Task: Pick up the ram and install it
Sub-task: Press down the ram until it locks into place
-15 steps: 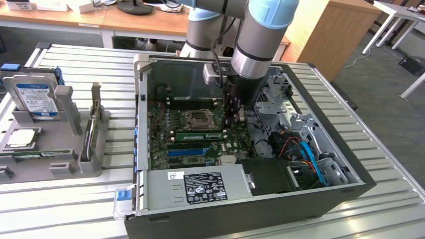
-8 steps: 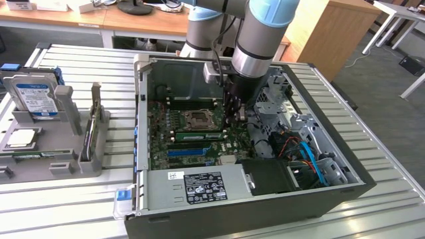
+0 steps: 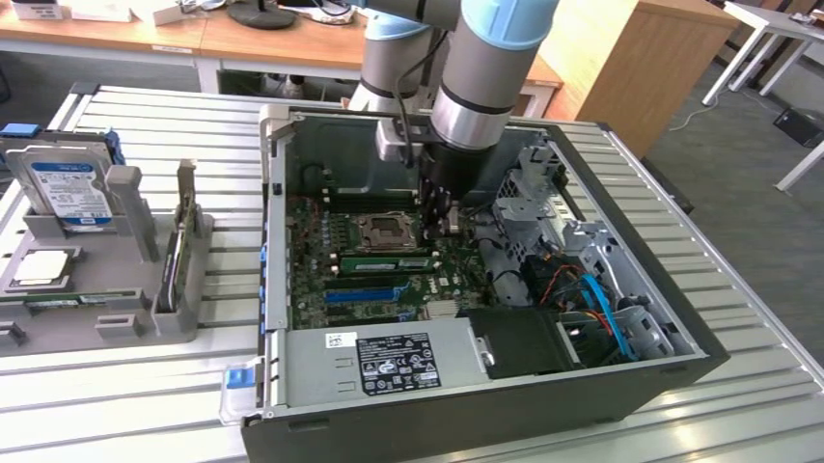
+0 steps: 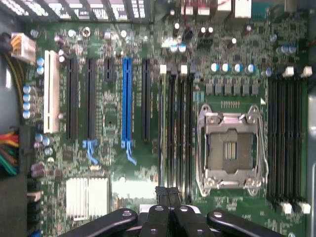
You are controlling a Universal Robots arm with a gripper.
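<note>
Reaching down into an open computer case (image 3: 425,429) that lies on its side on a slatted metal tabletop (image 3: 129,410), the robot arm brings its gripper (image 3: 442,224) low over the motherboard, just off the exterior view's right of the empty CPU socket (image 3: 384,231). The fingers (image 4: 159,213) are pressed together with no gap between them, and nothing can be made out clamped between the tips. The ram (image 3: 380,261), a long green stick, lies along the memory slots directly beside the CPU socket, on the side facing the power supply (image 3: 386,362); it runs level with the board, and whether it is fully seated cannot be told. The fingertips sit near one end of that bank of slots; whether they touch the stick is unclear.

From the wrist view, the gripper (image 4: 169,193) hovers over the black memory slots (image 4: 180,133) next to the CPU socket (image 4: 229,148), with the blue expansion slot (image 4: 127,103) farther from the socket. Well away from the socket, outside the case, a grey fixture (image 3: 129,207) holds a hard drive (image 3: 65,188).
</note>
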